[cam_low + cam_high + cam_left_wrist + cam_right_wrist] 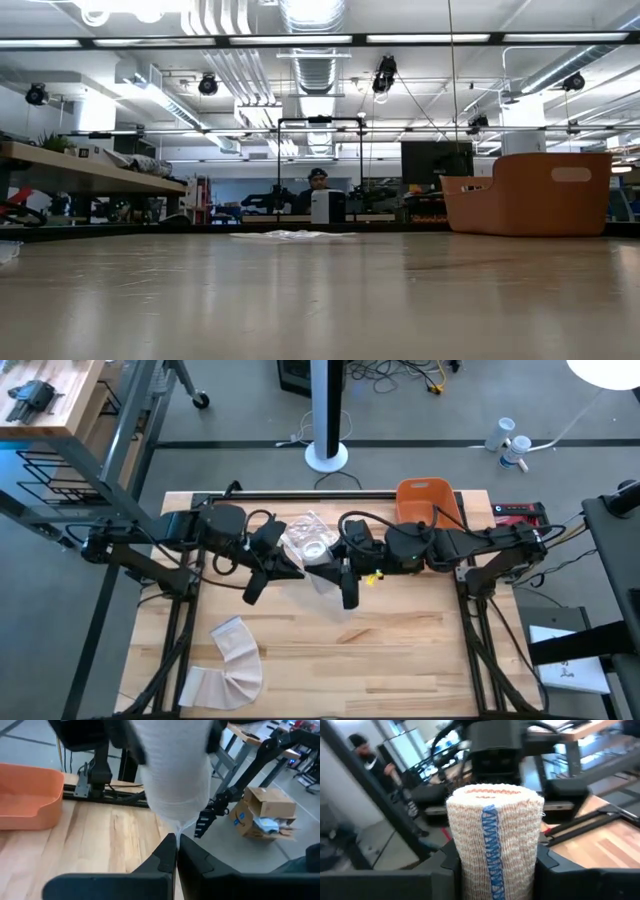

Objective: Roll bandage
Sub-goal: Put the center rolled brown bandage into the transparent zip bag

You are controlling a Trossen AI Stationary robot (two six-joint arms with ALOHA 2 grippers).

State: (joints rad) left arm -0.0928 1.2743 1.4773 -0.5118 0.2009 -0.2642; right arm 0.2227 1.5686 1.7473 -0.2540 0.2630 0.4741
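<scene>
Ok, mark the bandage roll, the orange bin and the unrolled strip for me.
bandage roll point(492, 837): right wrist view, on its side wall at the blue stripe.
orange bin point(425, 494): high view, on its rim.
unrolled strip point(238, 660): high view, mid-length of the loose bandage.

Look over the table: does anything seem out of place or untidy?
Yes. A loose, unrolled bandage strip lies crumpled and curved near the table's front left, while the right hand grips a neat bandage roll above the middle.

light: bright, ceiling strip lamps point(300, 38) | glare: sheen on table point(320, 290) | blur: bandage point(175, 765) soft close to left gripper point(177, 845) | shadows: faint
</scene>
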